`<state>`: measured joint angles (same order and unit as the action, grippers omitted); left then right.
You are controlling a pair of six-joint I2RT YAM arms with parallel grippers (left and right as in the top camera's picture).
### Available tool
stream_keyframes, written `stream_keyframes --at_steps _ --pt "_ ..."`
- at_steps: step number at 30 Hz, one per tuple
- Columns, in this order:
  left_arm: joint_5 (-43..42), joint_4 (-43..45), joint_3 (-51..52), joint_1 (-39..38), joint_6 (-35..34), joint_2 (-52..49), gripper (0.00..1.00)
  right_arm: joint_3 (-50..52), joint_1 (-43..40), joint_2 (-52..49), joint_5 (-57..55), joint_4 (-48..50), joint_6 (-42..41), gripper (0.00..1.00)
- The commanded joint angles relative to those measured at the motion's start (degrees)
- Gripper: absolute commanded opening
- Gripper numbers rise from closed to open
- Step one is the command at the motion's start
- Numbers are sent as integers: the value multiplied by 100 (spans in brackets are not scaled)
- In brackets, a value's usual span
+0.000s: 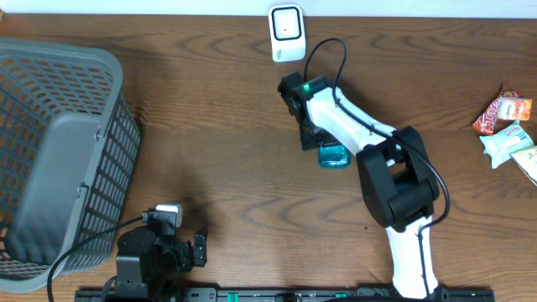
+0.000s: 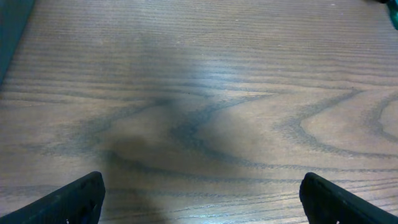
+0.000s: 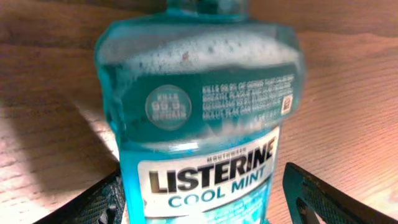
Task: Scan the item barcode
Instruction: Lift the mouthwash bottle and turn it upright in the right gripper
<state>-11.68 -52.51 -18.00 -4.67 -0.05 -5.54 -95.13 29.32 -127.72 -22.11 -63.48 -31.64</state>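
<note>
- The mouthwash bottle (image 3: 199, 124) lies on the wooden desk (image 1: 210, 126), a little right of the middle and partly hidden under the right arm in the overhead view.
- It is clear teal, with foam gathered inside below the neck. Its front label, reading Listerine Cool Mint, faces the right wrist camera.
- No barcode shows on the face turned to that camera.
- The right gripper (image 3: 202, 186) straddles the lower body of the bottle, one finger on each side.
- The finger at the left of that view (image 3: 93, 202) sits right against the bottle.
- The other finger (image 3: 323, 199) stands just clear of it, with a thin strip of desk showing between them. So the jaws are spread and released, not clamped on the bottle.
- The white scanner (image 1: 286, 32) stands at the far edge of the desk near the middle, apart from the bottle.
- The right arm reaches from the near edge, right of the middle, towards the centre. Its wrist lies between scanner and bottle.
- The left gripper (image 2: 202, 199) is parked at the near edge, left of the middle. Its jaws are spread wide, with only bare wood grain between the fingertips and nothing held.
- A grey mesh basket (image 1: 117, 151) fills the left end of the desk.
- A few snack packets (image 1: 508, 130) lie at the right edge, well apart from the bottle.
</note>
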Motion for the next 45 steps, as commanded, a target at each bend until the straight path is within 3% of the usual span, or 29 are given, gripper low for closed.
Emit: stream_keyframes --at_steps 1,5,8,10,14,22,28,32,42,45 --pt "-11 -17 15 -17 -24 -4 100 693 -9 -258 374 254 -199 76" --pt "-11 -17 15 -17 -24 -4 100 1058 -13 -258 575 487 -195 72" --pt "-11 -17 15 -17 -24 -4 100 1110 -13 -258 743 485 -195 42" --pt "-11 -17 15 -17 -24 -4 100 1115 -13 -258 752 501 -197 34" --pt "-11 -17 15 -17 -24 -4 100 1117 -15 -258 1064 577 -70 32" --pt "-11 -17 15 -15 -24 -4 99 1115 -76 -256 3178 1060 1408 21" --pt "-11 -17 15 -17 -24 -4 100 1115 -188 -256 4157 1036 2468 24" --pt "-11 -17 15 -17 -24 -4 100 1113 -254 -256 3766 1043 2391 38" --pt "-11 -17 15 -17 -24 -4 100 1038 -267 33 3558 1040 2184 45" --pt "-11 -17 15 -17 -24 -4 100 1036 -262 282 3526 1038 2184 55"
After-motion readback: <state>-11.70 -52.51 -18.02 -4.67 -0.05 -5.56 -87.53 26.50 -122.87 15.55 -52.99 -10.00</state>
